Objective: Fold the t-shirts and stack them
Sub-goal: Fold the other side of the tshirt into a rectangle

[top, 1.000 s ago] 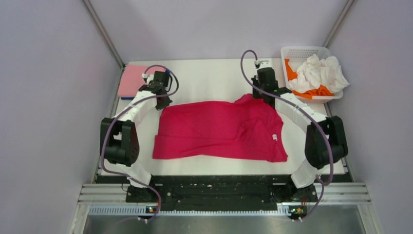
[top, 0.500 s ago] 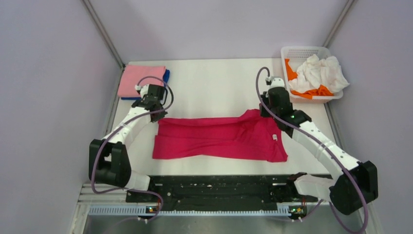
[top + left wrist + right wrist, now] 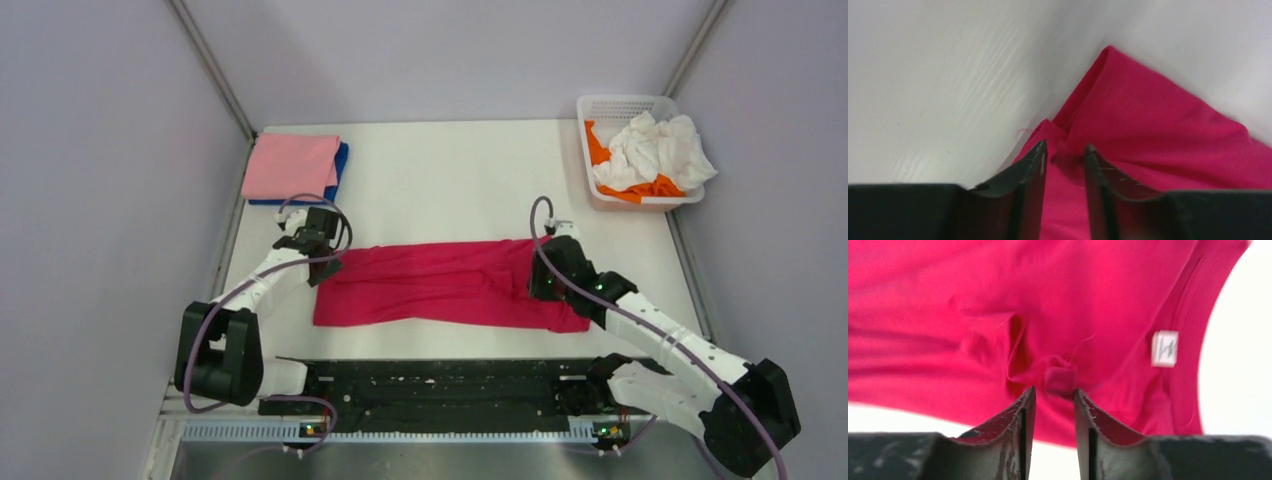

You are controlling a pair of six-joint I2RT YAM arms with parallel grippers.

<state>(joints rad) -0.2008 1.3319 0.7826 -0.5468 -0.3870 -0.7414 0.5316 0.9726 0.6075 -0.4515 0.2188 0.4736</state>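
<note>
Overhead, the crimson t-shirt (image 3: 440, 285) lies in a long band, with the left gripper (image 3: 324, 260) at its far-left corner and the right gripper (image 3: 545, 287) near its right end. Left wrist: narrow jaws have let go of the corner. Right wrist: narrow jaws have let go of a cloth bunch beside 1 white label (image 3: 1164, 348).

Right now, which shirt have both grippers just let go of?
The red shirt, just released by the left gripper and right gripper. The pink shirt lies folded far left; white shirt and orange shirt fill the basket.
</note>
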